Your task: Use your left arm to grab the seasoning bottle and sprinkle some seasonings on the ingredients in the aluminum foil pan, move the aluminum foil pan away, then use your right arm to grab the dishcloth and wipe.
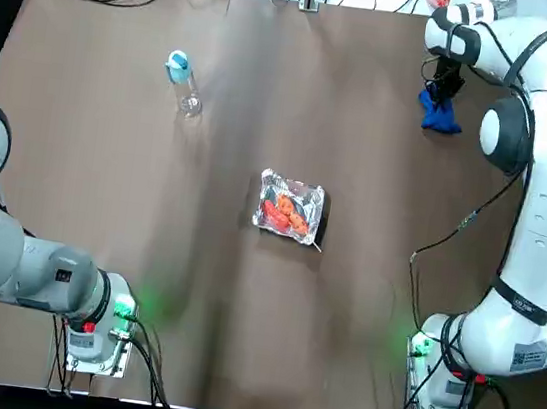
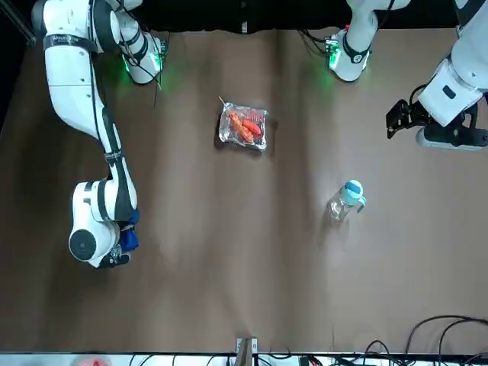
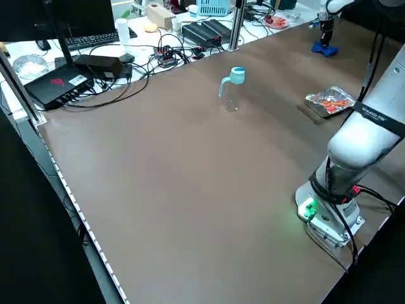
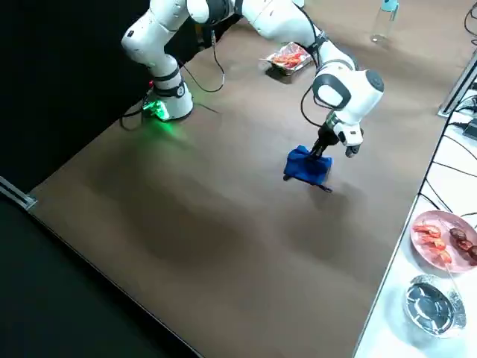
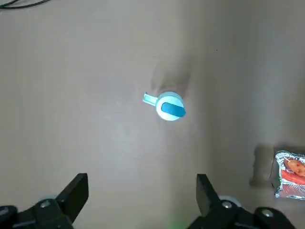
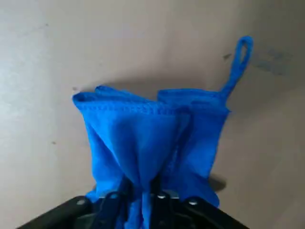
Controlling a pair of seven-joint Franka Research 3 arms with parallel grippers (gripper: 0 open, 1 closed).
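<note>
one soft, light dishcloth (image 6: 152, 143) at the bench's far right corner was pinched mid-fold by my right end effector (image 6: 145, 193), bunching limply, while my left end effector (image 5: 143, 200) hung released above the upright seasoning bottle (image 5: 167, 106).

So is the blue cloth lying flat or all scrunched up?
Scrunched up. The dishcloth rises in bunched folds, pinched at the top by the right tool, its loop sticking out sideways.

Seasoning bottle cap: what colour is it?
Light blue, on the seasoning bottle; the left wrist view shows it best, from directly above.
</note>
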